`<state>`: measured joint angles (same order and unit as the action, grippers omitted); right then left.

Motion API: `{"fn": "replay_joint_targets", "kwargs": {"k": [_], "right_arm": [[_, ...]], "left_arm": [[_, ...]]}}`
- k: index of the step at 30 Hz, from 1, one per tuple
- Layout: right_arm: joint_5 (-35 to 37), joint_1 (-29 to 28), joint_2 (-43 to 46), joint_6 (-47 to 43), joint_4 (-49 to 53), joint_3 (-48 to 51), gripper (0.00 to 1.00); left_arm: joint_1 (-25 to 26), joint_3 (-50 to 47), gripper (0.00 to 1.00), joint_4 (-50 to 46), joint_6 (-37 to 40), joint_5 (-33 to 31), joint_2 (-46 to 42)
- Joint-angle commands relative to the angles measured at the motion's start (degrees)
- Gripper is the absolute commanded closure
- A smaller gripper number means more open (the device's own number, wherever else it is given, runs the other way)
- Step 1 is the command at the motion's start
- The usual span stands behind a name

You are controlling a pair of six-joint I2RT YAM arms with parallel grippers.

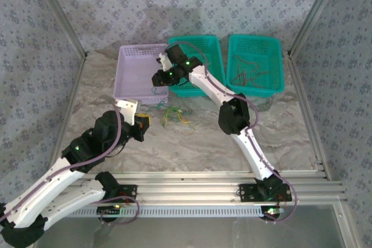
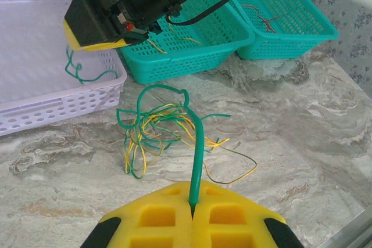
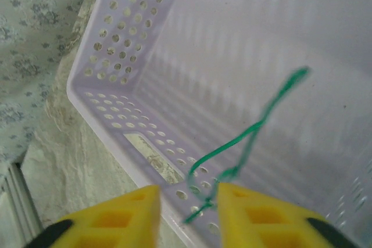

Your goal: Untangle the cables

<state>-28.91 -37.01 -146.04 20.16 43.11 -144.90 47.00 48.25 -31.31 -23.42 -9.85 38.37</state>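
Note:
A tangle of thin green and yellow cables (image 2: pixel 152 133) lies on the marble table (image 1: pixel 197 143) in front of the baskets; the same tangle (image 1: pixel 175 115) shows from above. My left gripper (image 2: pixel 192 198) is shut on a green cable (image 2: pixel 197 143) that arches up out of the tangle. My right gripper (image 3: pixel 188 201) stands open over the near corner of the lavender basket (image 3: pixel 116 103). A thin green cable (image 3: pixel 247 140), blurred, hangs between its fingers close to the right one and down into the basket. From the left wrist, that cable (image 2: pixel 77 72) dangles under the right gripper (image 2: pixel 93 27).
Two teal baskets stand behind the tangle. The middle one (image 1: pixel 200 88) holds yellow wires (image 2: pixel 174 42), the right one (image 1: pixel 256 90) red wires (image 1: pixel 250 75). The right arm (image 1: pixel 232 114) stretches across the middle. Aluminium frame posts and patterned walls enclose the table.

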Motion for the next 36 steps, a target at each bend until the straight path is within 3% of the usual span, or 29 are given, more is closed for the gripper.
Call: {"fn": "replay_joint_targets", "kwargs": {"k": [1,6,9,17,23,27,36], "right_arm": [[1.9,-0.4,1.1,-1.4,0.6,-2.2,0.56],[5.1,-0.9,7.7,-4.7,1.1,-0.6,0.5],[10.2,-0.7,15.7,-6.2,0.7,5.5,0.5],[16.1,-0.3,44.2,-5.6,-14.7,46.6,0.48],[21.1,-4.6,57.3,-6.9,-20.9,70.9,0.47],[23.8,-7.3,59.6,-7.6,-23.5,80.1,0.46],[25.1,-8.6,56.5,-5.6,-30.8,86.4,0.45]], "left_arm": [[0.3,0.0,1.0,1.4,-0.2,0.6,-0.6],[0.4,-0.2,1.0,1.5,-0.2,0.4,-0.8],[0.3,-0.1,1.0,1.7,-0.2,0.3,-0.8],[0.4,0.3,1.0,0.9,-1.1,-0.6,-1.2],[0.3,0.7,1.0,0.5,-1.1,-0.9,-1.2],[0.3,0.8,1.0,0.5,-0.8,-0.9,-1.0],[0.4,0.0,1.0,0.8,-1.2,-0.8,-1.4]]}}
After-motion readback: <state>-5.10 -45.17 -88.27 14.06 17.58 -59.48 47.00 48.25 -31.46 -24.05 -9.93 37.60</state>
